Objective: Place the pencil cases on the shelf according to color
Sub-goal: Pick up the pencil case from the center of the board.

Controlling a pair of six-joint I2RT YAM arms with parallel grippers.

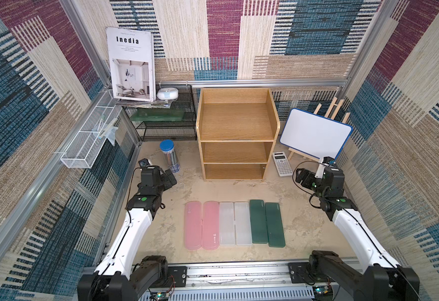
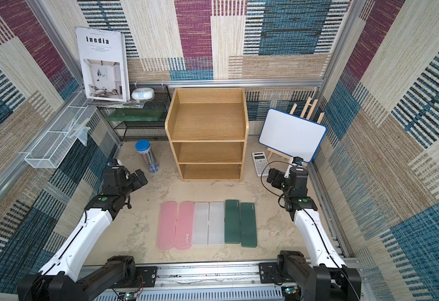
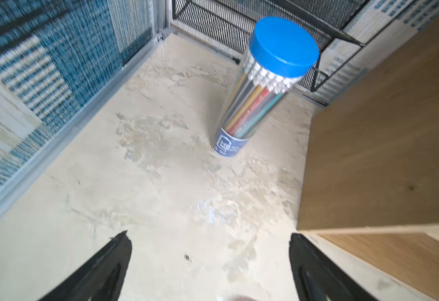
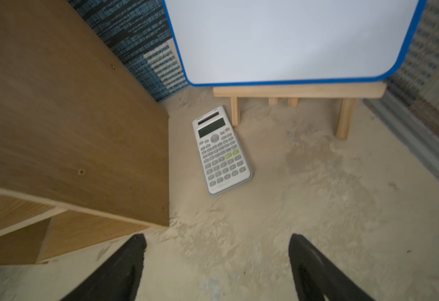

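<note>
Fingertips alone of left gripper [image 3: 209, 233] in wrist view, spread wide, nothing between, rest cut off. Pencil cases [image 1: 226, 224] flat on table [image 1: 213, 190] in a row before shelf [image 1: 235, 122], apart from it: pink, frosted, green; lid print unreadable. Right gripper [image 4: 217, 234] likewise splayed, empty, near calculator [image 4: 221, 151].

Pink pencil cases [image 1: 193, 226]: pale pink.
White pencil cases [image 1: 226, 224]: frosted, see-through white.
Green pencil cases [image 1: 258, 221]: dark green.
Shelf [image 1: 235, 122]: light oak grain.
Pencil tube [image 3: 252, 104]: blue lid, many-coloured pencils.
Whiteboard [image 1: 317, 133]: white, blue rim.
Calculator [image 4: 221, 151]: grey-white, green keys.
Walls [image 1: 223, 26]: woven blue, maroon, beige patches, striped.
</note>
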